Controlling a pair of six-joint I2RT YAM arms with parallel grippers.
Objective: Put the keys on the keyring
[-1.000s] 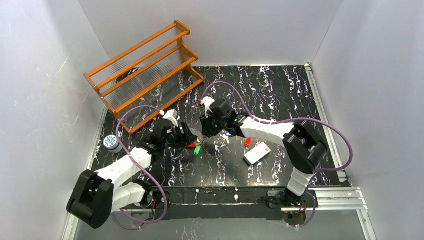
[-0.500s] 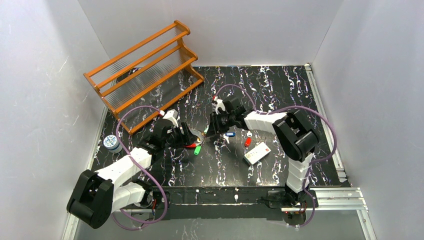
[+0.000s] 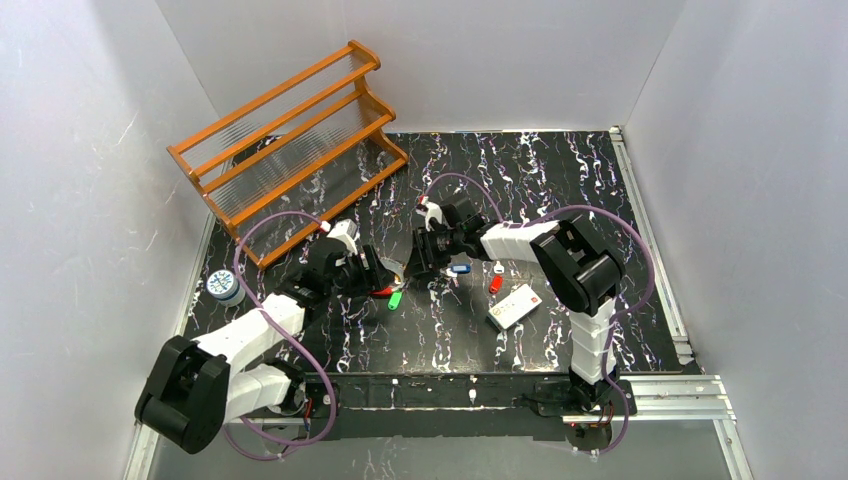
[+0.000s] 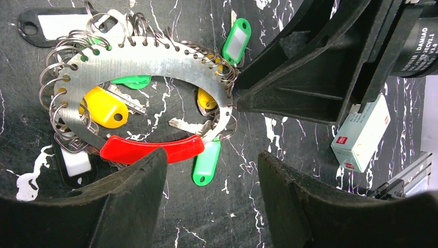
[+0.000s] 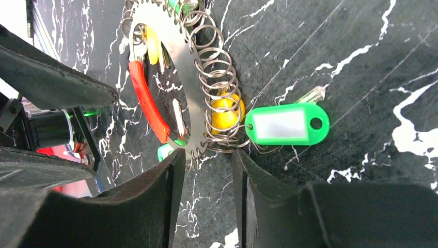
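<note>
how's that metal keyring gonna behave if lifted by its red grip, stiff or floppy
The keyring looks like flat sheet metal, so it is probably stiff. Its wire loops sit loose through the edge holes, so they would likely dangle and swing.

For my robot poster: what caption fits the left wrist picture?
Left gripper, open, poised beside the metal keyring, with coloured keys clustered around it.

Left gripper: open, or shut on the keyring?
Open. The left gripper shows fingers wide apart, only table and a green tag between them; the keyring lies beside one fingertip, unpinched.
</note>
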